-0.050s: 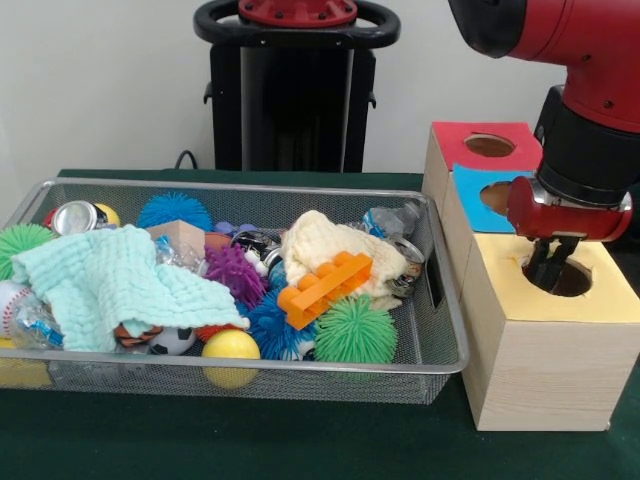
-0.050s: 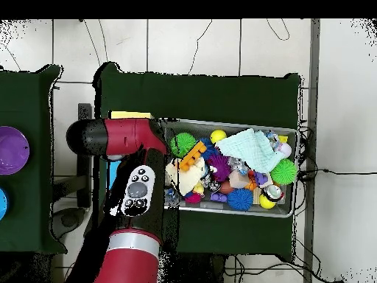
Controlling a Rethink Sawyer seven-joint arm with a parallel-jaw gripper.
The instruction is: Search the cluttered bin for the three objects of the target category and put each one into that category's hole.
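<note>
You have the gripper [image 1: 549,268] down at the round hole [image 1: 562,279] in the yellow-topped wooden box [image 1: 545,345], its dark fingertips dipping just inside the opening. You can tell from the front view that they are closed, with nothing to be seen between them. In the overhead view the red arm [image 2: 121,138] hides the boxes almost entirely.

Behind the yellow box stand 2 more: a blue-topped box [image 1: 484,198] and a red-topped box [image 1: 480,145], each with its own round hole.

To the left of the boxes in the front view, the wire mesh bin [image 1: 240,375] lies on the green table [image 1: 250,440], still crowded. Look at what you have there:
- a mint-green cloth [image 1: 120,285] draped over the left part, soft and waffled
- a cream cloth [image 1: 325,245] bunched toward the right
- an orange toy brick [image 1: 325,288] with studs, lying tilted against the cream cloth
- spiky rubber balls: green [image 1: 356,330] near the front right, blue [image 1: 272,328] beside it, purple [image 1: 235,272] in the middle, another blue [image 1: 173,210] at the back, another green [image 1: 18,243] at the left edge
- a smooth yellow ball [image 1: 231,346] against the front wall
- a crushed metal can [image 1: 75,217] at the back left corner
- a wooden block [image 1: 180,235] behind the mint cloth.
</note>
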